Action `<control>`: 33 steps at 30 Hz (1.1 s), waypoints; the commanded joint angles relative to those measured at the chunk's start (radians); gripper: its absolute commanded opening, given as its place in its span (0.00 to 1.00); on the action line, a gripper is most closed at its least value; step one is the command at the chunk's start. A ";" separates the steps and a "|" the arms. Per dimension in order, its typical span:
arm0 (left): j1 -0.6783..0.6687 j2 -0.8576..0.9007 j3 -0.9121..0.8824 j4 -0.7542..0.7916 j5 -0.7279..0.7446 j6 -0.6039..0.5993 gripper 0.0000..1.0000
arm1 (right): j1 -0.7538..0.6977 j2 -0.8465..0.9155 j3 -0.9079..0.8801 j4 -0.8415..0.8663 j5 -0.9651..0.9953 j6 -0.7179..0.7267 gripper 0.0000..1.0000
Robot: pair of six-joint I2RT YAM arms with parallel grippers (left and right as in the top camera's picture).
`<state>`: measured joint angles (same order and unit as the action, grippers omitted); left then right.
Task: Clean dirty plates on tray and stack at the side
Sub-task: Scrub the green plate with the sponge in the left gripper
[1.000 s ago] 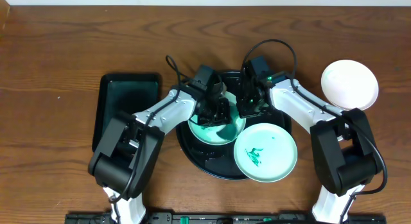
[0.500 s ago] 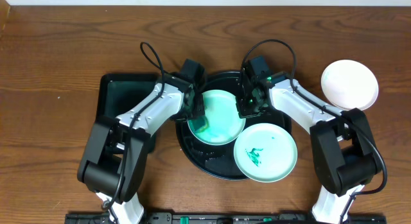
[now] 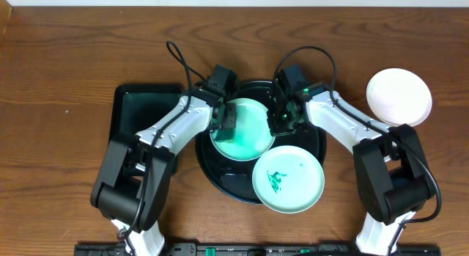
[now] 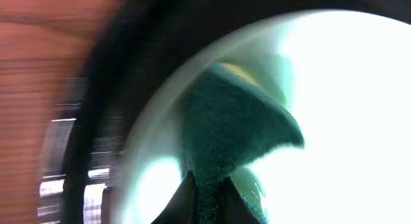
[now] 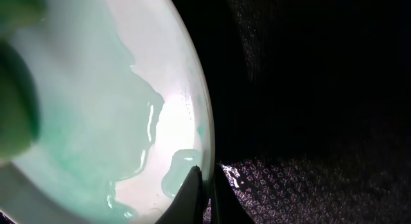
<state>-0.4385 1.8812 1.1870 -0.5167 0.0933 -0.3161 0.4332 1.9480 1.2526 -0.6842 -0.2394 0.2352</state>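
Note:
The round black tray (image 3: 226,177) holds a mint green plate (image 3: 249,131), wet and smeared with green. My left gripper (image 3: 226,128) is shut on a green and yellow sponge pressed on that plate's left part (image 4: 340,108). My right gripper (image 3: 281,122) is shut on the plate's right rim (image 5: 207,185), one finger on each side of it. A second mint plate (image 3: 288,179) with a green smear lies over the tray's front right rim. A white plate (image 3: 399,97) sits on the table at the far right.
A rectangular black tray (image 3: 139,124) lies on the wooden table just left of the round tray, under my left arm. Cables loop above both wrists. The round tray's textured floor (image 5: 308,121) shows to the right of the held plate.
My left gripper has wiped with the sponge from the plate's middle to its left side. The smeared mint plate at the front has slid left. My right gripper has kept its hold.

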 commanded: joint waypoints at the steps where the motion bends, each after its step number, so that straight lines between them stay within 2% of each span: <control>1: -0.090 0.062 -0.028 0.001 0.189 0.032 0.07 | 0.003 0.001 -0.007 -0.024 0.033 -0.008 0.01; 5: -0.168 0.062 -0.028 0.018 0.263 0.035 0.07 | 0.003 0.001 -0.007 -0.031 0.033 -0.008 0.01; 9: -0.220 0.062 -0.028 0.051 0.266 -0.006 0.07 | 0.002 0.001 -0.007 -0.031 0.033 -0.008 0.01; 12: -0.227 0.062 -0.028 0.085 0.283 -0.070 0.07 | 0.002 0.001 -0.007 -0.031 0.033 -0.008 0.01; 17: -0.210 0.062 -0.028 0.150 0.309 -0.102 0.07 | 0.002 0.001 -0.007 -0.031 0.033 -0.008 0.01; 29: -0.079 0.002 -0.021 0.108 -0.092 -0.102 0.07 | 0.002 0.001 -0.007 -0.029 0.033 -0.009 0.01; 33: -0.065 -0.069 -0.009 0.060 -0.140 -0.085 0.07 | 0.002 0.001 -0.007 -0.026 0.033 -0.012 0.01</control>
<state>-0.5354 1.8687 1.1694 -0.4316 0.1280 -0.4183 0.4259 1.9476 1.2533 -0.7071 -0.2169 0.2375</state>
